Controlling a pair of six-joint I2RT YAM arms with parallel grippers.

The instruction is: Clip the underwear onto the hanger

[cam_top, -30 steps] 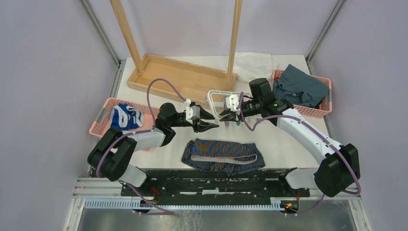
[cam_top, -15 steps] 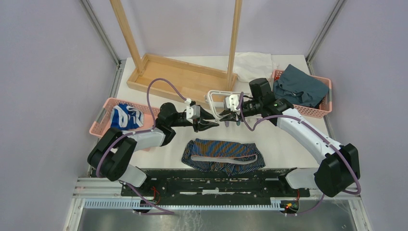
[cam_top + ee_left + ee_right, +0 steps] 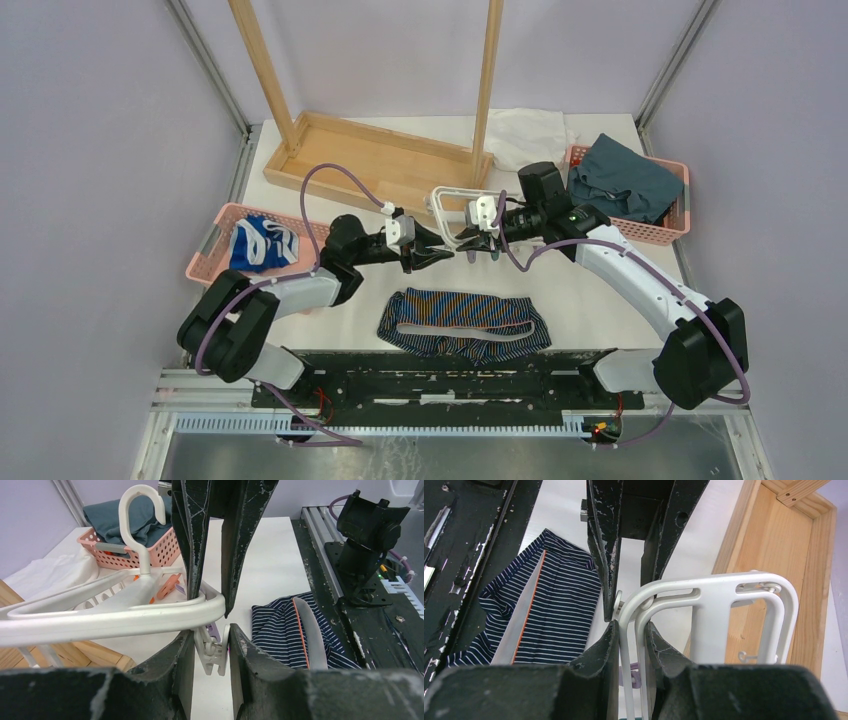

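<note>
The underwear (image 3: 465, 322), navy pinstriped with orange trim, lies flat on the table near the arm bases; it also shows in the left wrist view (image 3: 280, 630) and the right wrist view (image 3: 559, 610). The white hanger (image 3: 450, 195) is held above the table. My right gripper (image 3: 462, 240) is shut on the hanger's frame bars (image 3: 724, 587). My left gripper (image 3: 445, 254) meets it from the left, and its jaws press both sides of a white clip (image 3: 216, 652) dangling under the frame (image 3: 125, 615). An orange clip (image 3: 167, 586) hangs further back.
The wooden rack's base tray (image 3: 370, 160) stands behind the hanger. A pink basket (image 3: 205, 262) on the left holds a blue-and-white garment. A pink basket (image 3: 640, 232) on the right holds a teal cloth. A white cloth (image 3: 525, 135) lies at the back.
My left gripper's jaws have narrowed from partly open onto the white clip, and it has edged right toward the hanger. The right arm and underwear have not moved.
</note>
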